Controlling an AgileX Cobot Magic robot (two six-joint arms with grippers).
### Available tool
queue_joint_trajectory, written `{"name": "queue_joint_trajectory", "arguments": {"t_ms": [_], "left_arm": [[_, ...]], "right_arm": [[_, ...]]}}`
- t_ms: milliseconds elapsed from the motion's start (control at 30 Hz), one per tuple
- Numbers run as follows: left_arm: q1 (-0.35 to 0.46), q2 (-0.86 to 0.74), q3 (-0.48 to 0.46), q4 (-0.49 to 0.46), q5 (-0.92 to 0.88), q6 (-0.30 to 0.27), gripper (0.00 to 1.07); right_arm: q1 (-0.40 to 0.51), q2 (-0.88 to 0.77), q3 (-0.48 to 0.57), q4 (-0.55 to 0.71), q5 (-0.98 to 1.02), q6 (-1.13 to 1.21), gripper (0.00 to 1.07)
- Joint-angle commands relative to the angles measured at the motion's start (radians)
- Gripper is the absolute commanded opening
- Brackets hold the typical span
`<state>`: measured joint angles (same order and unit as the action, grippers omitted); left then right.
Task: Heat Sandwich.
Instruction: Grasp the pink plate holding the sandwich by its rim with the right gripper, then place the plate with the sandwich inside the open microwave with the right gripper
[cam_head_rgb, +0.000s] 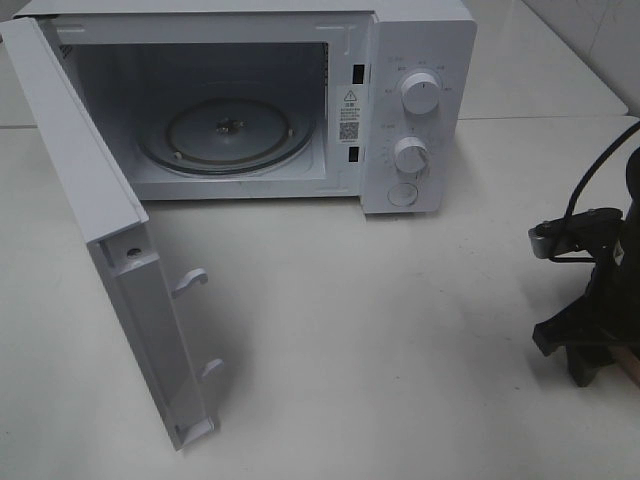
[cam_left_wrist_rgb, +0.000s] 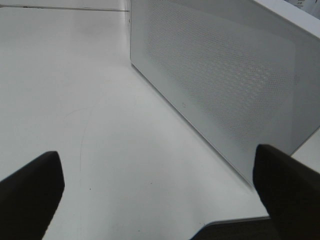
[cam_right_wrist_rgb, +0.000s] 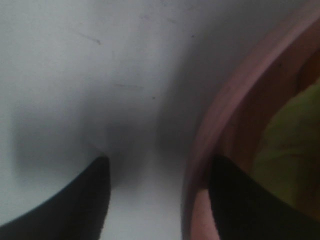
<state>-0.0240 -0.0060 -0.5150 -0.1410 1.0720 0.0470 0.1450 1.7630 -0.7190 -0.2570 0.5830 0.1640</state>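
In the right wrist view, a pale yellow-green part of the sandwich (cam_right_wrist_rgb: 290, 145) shows blurred on the round pink plate (cam_right_wrist_rgb: 235, 90). My right gripper (cam_right_wrist_rgb: 160, 165) straddles the plate's rim, with one finger (cam_right_wrist_rgb: 235, 205) inside the plate and the other finger (cam_right_wrist_rgb: 75, 205) outside on the table. A gap remains between the outer finger and the rim. In the exterior high view the right gripper (cam_head_rgb: 590, 365) hangs low at the right edge, and the sandwich is out of frame there. My left gripper (cam_left_wrist_rgb: 160, 200) stands wide open and empty over the table.
The white microwave (cam_head_rgb: 415, 110) stands at the back with its cavity and glass turntable (cam_head_rgb: 228, 135) exposed. Its door (cam_head_rgb: 120, 270) is swung out to the left. The left gripper faces the door's perforated outer face (cam_left_wrist_rgb: 225, 80).
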Motion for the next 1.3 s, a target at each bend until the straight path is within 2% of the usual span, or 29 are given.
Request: {"name": "queue_joint_trajectory", "arguments": {"t_ms": [33,100,133,200,600,733,1300], "left_arm": [[-0.007,-0.016,0.002,-0.008,-0.004,0.000,0.97],[-0.007,-0.016,0.002,-0.008,-0.004,0.000,0.97],[-0.007,-0.016,0.002,-0.008,-0.004,0.000,0.97],[-0.007,-0.016,0.002,-0.008,-0.004,0.000,0.97],[-0.007,-0.016,0.002,-0.008,-0.004,0.000,0.97],[-0.007,-0.016,0.002,-0.008,-0.004,0.000,0.97],[-0.007,-0.016,0.002,-0.008,-0.004,0.000,0.97]], "right_arm": [[-0.005,0.008,0.008,-0.076,0.019,0.089,0.30],[-0.005,0.008,0.008,-0.093,0.020,0.125,0.16],[-0.005,0.008,0.008,-0.093,0.020,0.125,0.16],[-0.004,0.008,0.008,-0.096,0.029,0.142,0.00],[-0.001,0.005,0.007,-0.096,0.040,0.141,0.00],[0.028,-0.021,0.006,-0.116,0.047,0.147,0.00],[0.186,-0.059,0.006,-0.353,0.209,0.365,0.00]]}}
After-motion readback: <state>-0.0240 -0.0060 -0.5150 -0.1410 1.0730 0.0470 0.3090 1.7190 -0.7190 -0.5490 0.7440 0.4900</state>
